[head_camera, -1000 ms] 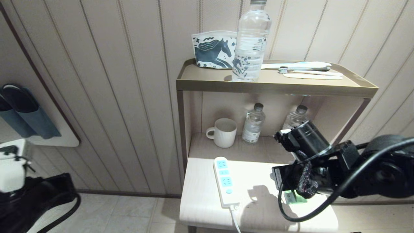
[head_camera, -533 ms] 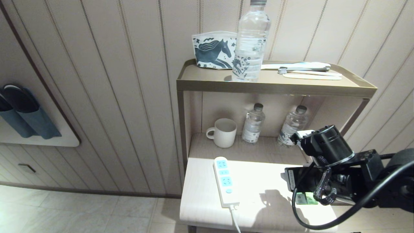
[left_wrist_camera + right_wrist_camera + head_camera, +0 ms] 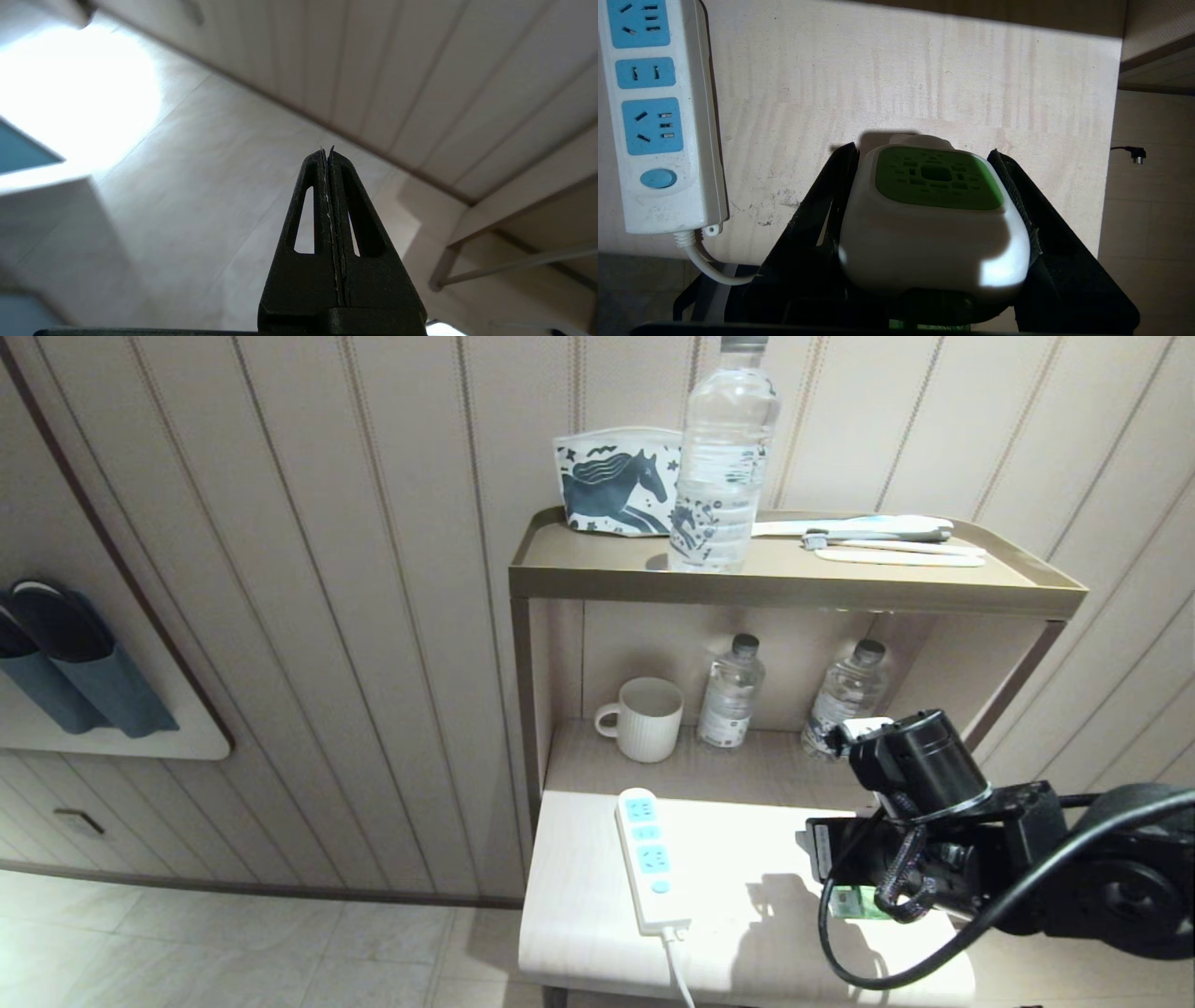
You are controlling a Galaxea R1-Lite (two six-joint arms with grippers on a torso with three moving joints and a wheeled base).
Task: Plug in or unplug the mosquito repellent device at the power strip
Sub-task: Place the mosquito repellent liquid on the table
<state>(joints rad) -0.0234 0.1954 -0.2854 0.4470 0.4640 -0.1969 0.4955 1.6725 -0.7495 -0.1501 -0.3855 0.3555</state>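
Mosquito repellent device (image 3: 931, 219) was clamped between fingers of right claw (image 3: 924, 161), lower right of head frame, above counter (image 3: 597, 915). Power strip (image 3: 649, 859) lay well apart at lower centre, sockets bare; plugging-in judged still undone. Left claw (image 3: 327, 151) was pressed shut, empty, over floor.

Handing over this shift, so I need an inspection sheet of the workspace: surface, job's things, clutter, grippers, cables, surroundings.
Surface: pale wooden table, scuffed beside the strip.
Job's things: mosquito repellent device off the sockets, unplugged; power strip flat on the table, sockets vacant.
Clutter: mug, two small bottles beneath the shelf; tall bottle, horse pouch, toothbrushes on top.
Grippers: right gripper clamps the device, right of the strip; left gripper over the floor, jaws together.
Cables: strip's white cable drops off the front edge.
Surroundings: panelled wall, tiled floor, slippers.
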